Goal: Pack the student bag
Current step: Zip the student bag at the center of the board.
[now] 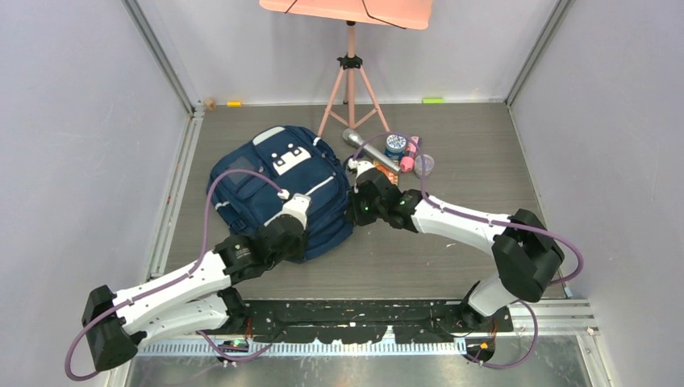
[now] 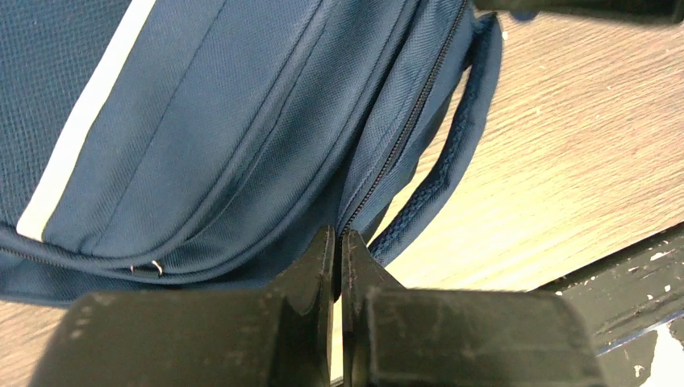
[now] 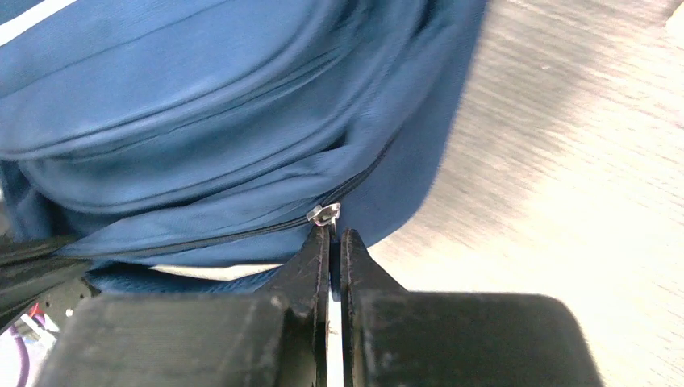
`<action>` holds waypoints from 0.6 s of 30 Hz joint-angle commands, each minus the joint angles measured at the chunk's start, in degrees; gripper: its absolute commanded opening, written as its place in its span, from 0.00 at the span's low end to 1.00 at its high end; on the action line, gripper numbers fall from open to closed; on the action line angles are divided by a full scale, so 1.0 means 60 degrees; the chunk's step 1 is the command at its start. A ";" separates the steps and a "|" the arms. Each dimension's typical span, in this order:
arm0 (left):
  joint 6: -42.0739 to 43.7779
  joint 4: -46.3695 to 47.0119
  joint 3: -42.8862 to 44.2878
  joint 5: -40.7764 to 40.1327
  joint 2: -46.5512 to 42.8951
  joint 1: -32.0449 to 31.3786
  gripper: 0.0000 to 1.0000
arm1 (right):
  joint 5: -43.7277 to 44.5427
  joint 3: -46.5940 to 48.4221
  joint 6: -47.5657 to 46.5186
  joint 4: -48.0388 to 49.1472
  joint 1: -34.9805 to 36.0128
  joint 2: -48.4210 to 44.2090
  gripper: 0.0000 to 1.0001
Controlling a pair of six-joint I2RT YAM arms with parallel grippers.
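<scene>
The student bag (image 1: pixel 266 181) lies flat; right gripper (image 3: pixel 335 234) closed, apparently pinching its zipper pull (image 3: pixel 324 214); left gripper (image 2: pixel 337 235) closed at the bag's edge.

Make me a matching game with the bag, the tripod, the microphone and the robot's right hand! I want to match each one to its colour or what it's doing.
Things:
1. student bag
2. tripod
3. microphone
4. right hand

Colour or state:
A. pink
B. closed on the zipper pull
C. navy blue with white stripes
D. silver-grey

Right pairs: 1-C, 2-A, 3-D, 4-B.
</scene>
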 commanded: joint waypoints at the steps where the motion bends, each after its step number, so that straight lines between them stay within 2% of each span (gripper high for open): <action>1: -0.0241 -0.2002 0.0418 -0.0989 -0.0634 0.0012 0.00 | 0.0547 0.0572 -0.0561 -0.0998 -0.1044 0.0248 0.01; 5: -0.0221 -0.2371 0.0653 -0.0981 -0.0602 0.0012 0.00 | 0.0133 0.0730 -0.0612 -0.1150 -0.1399 0.0138 0.00; 11: -0.0302 -0.2953 0.1088 -0.0742 -0.0928 0.0012 0.00 | -0.0077 0.0867 -0.0535 -0.0842 -0.1963 0.0931 0.00; 16: -0.0385 -0.3263 0.1510 -0.0721 -0.1117 0.0012 0.00 | -0.1017 0.1240 -0.0492 -0.0683 -0.1992 0.1414 0.01; 18: -0.0257 -0.2890 0.1535 -0.0433 -0.1100 0.0012 0.11 | -0.1462 0.1216 -0.0348 -0.0520 -0.1978 0.1365 0.00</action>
